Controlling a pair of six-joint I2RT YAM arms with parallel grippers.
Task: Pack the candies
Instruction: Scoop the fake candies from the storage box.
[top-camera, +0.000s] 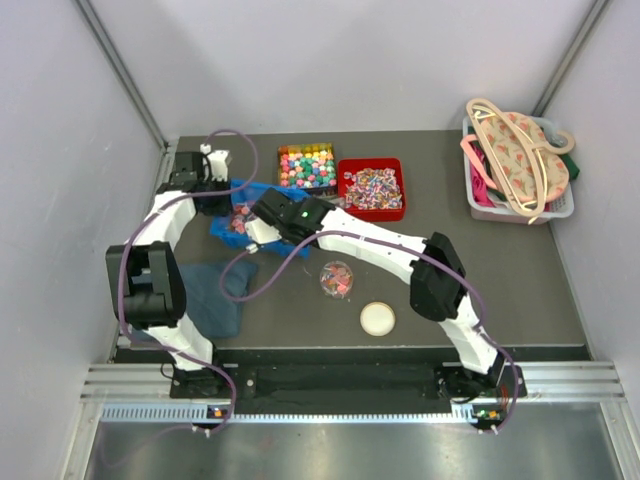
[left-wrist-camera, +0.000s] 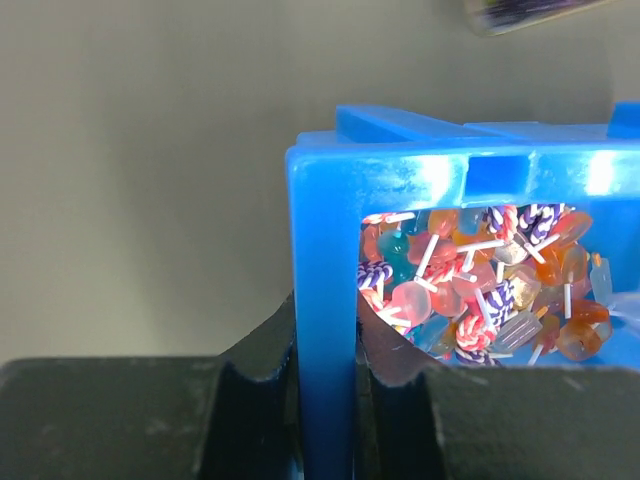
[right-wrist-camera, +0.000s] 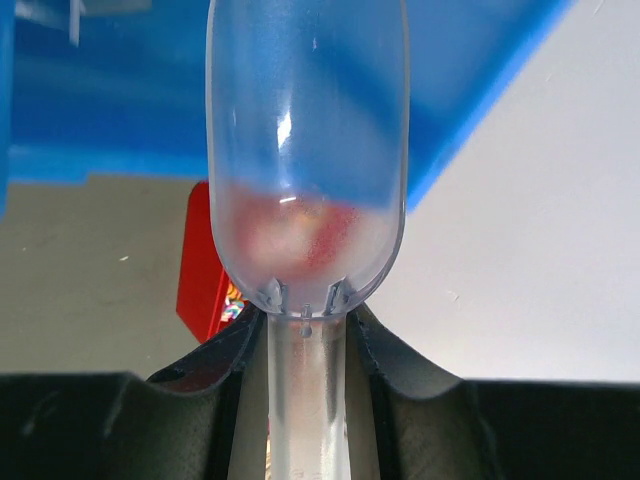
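Two grippers are engaged: the left gripper (left-wrist-camera: 325, 390) clamps the blue tray (left-wrist-camera: 420, 165) wall, and the right gripper (right-wrist-camera: 307, 380) grips a clear scoop (right-wrist-camera: 305, 150) by its handle. The candies (left-wrist-camera: 480, 290) lie inside the tray. Hold the tray steady, dip shallowly, and level the scoop before lifting.

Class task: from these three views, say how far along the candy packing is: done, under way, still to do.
Done: the clear jar holds some candies. Under way: the left jaws grip the blue tray by its wall, and the right jaws hold a clear scoop at that tray. To do: the cream lid lies off the jar, and the red tray and the cube tray look full.
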